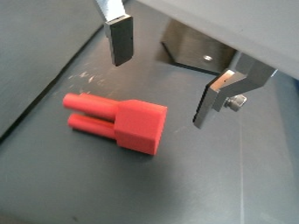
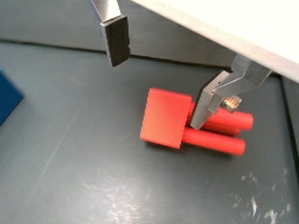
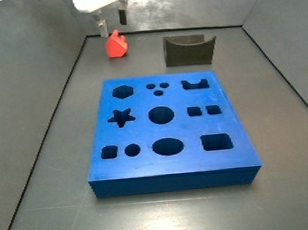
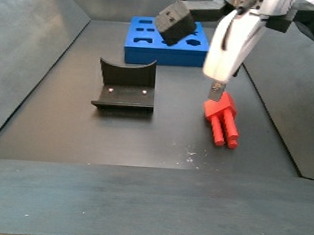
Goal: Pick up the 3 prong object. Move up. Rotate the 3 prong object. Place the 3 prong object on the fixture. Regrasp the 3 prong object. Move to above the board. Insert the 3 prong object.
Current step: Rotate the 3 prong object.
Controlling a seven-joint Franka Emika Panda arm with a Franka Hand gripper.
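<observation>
Gripper [image 2: 158,74] hung spread-open just above the 3 prong object [image 2: 187,124], which lay flat on the floor to the right of the fixture [image 4: 123,85], fingers straddling it probably for the pickup, though contact wasn't clear.

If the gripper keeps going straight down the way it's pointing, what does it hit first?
Most likely the 3 prong object: the open gripper hangs just above it, fingers either side. Exact alignment is hard to judge.

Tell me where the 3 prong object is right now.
The 3 prong object lies flat on the floor, directly under the open gripper, beside the fixture and beyond the board's far end in a side view.
</observation>
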